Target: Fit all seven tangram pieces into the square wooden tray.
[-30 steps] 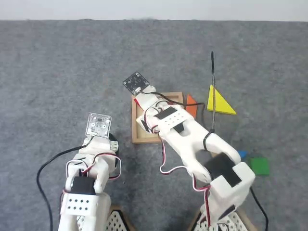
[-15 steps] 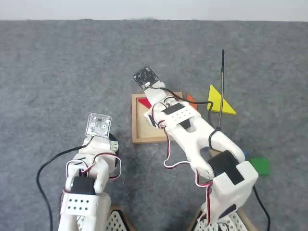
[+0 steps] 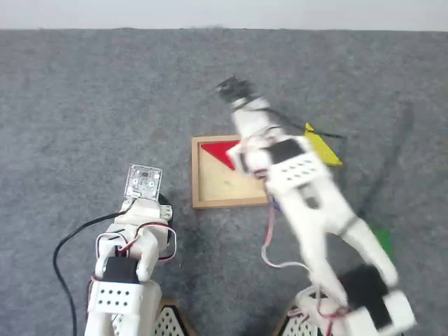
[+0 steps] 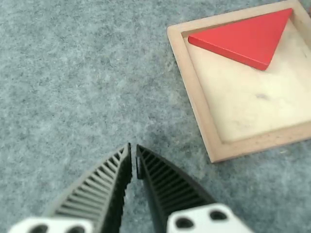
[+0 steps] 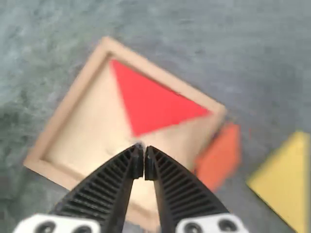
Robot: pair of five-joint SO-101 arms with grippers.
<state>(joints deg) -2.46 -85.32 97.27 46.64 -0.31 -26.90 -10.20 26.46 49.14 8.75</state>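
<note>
The square wooden tray (image 3: 203, 203) lies mid-table. A red triangle (image 3: 219, 152) rests flat in its far corner, against the rim. In the right wrist view my right gripper (image 5: 144, 162) is shut and empty, hovering above the tray (image 5: 73, 97) just off the red triangle (image 5: 150, 104). An orange piece (image 5: 221, 155) lies outside the tray's rim, with a yellow triangle (image 5: 284, 179) beyond it. My left gripper (image 4: 133, 148) is shut and empty over bare carpet, short of the tray (image 4: 209, 141) and the red triangle (image 4: 243, 39).
Grey carpet covers the table. The yellow triangle (image 3: 323, 147) lies right of the tray, and a green piece (image 3: 380, 238) sits farther right and nearer. My right arm (image 3: 301, 175) stretches over the tray's right side. The left arm (image 3: 133, 245) stands at the near left.
My right arm has swung away and to the right, uncovering the tray with the red triangle lying in it. The left arm has stayed still.
</note>
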